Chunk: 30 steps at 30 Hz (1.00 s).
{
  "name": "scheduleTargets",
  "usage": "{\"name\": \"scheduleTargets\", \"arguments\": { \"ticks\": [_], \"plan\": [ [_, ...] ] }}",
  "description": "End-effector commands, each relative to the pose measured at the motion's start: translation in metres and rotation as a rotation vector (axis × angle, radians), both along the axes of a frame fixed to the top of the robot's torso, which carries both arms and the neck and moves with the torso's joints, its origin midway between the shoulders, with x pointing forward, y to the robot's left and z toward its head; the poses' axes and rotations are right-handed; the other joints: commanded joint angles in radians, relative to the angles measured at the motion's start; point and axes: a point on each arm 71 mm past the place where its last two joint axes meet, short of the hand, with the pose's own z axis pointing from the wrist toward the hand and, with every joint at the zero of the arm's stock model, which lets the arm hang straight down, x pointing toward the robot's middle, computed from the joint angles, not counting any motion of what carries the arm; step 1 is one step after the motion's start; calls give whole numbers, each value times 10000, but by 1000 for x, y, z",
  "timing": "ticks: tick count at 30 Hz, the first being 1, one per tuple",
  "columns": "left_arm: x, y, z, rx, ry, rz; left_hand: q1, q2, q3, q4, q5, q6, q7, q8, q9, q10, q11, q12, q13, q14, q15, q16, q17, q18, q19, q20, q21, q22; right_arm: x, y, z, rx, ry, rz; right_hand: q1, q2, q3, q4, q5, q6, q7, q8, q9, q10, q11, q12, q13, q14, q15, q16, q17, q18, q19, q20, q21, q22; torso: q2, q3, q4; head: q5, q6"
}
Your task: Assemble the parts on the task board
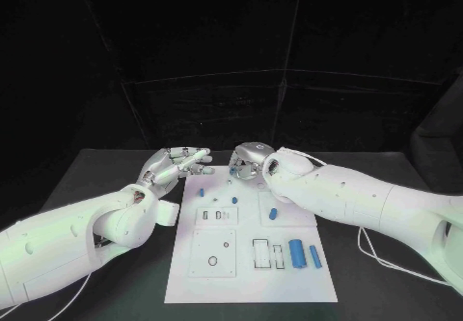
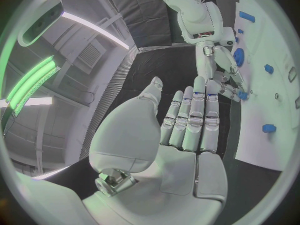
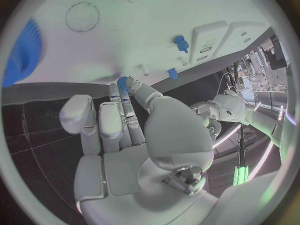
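Apparently a small ridged blue part [image 3: 122, 83] between right hand [image 3: 128, 135] fingertips.

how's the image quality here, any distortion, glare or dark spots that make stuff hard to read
Head view: even light on the task board, and the far table edge still shows against a black backdrop. Left wrist view: heavy fisheye bends the board edge; green and white light strips glare beside the left hand. Right wrist view: same bending, and a large blue part at the rim is blurred; the right hand is sharp.
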Motion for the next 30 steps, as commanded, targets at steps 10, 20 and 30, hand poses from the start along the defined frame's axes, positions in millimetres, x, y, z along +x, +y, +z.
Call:
{"name": "scheduleTargets", "arguments": {
  "ticks": [10, 20, 30],
  "plan": [
    [0, 0, 2, -25, -31, -153, 7, 106, -15, -86, -23, 1, 61, -44, -11, 26, 31, -47, -11, 42, 30, -75, 15, 148, 49, 7, -65, -24, -1, -4, 5, 231, -417, -47, 279, -444, -1042, 518, -70, -1870, 169, 12, 6, -1386, 219, 262, 71, -73, 177, -321, -622, 138, -397, 185, -626, -939, 3, 9, -30, 7, 32],
    [0, 5, 2, 14, -33, -76, 4, 107, -19, -89, -25, 1, 61, -48, -10, 26, 32, -51, -11, 41, 31, -80, 17, 148, 49, 8, -69, -28, -12, -61, 21, 1448, 1, -1281, 217, -469, -1129, 890, 484, -615, -102, 325, 89, 1304, -288, 1570, 559, 251, -199, 535, 796, -57, 195, -127, 173, 241, -23, 33, -180, -80, 103],
    [0, 7, 2, 31, -20, -53, 4, 110, -21, -92, -26, 4, 58, -49, -10, 30, 31, -53, -10, 40, 31, -85, 18, 148, 50, 9, -73, -31, -20, -114, 23, 1065, 1636, -2519, 176, -956, -3180, 2290, 826, -957, -312, 283, 63, 2043, -553, 8222, 7507, 433, -518, 1477, 2407, -388, 763, -361, 1194, 1849, -7, 66, -287, -112, 176]
  ]
}}
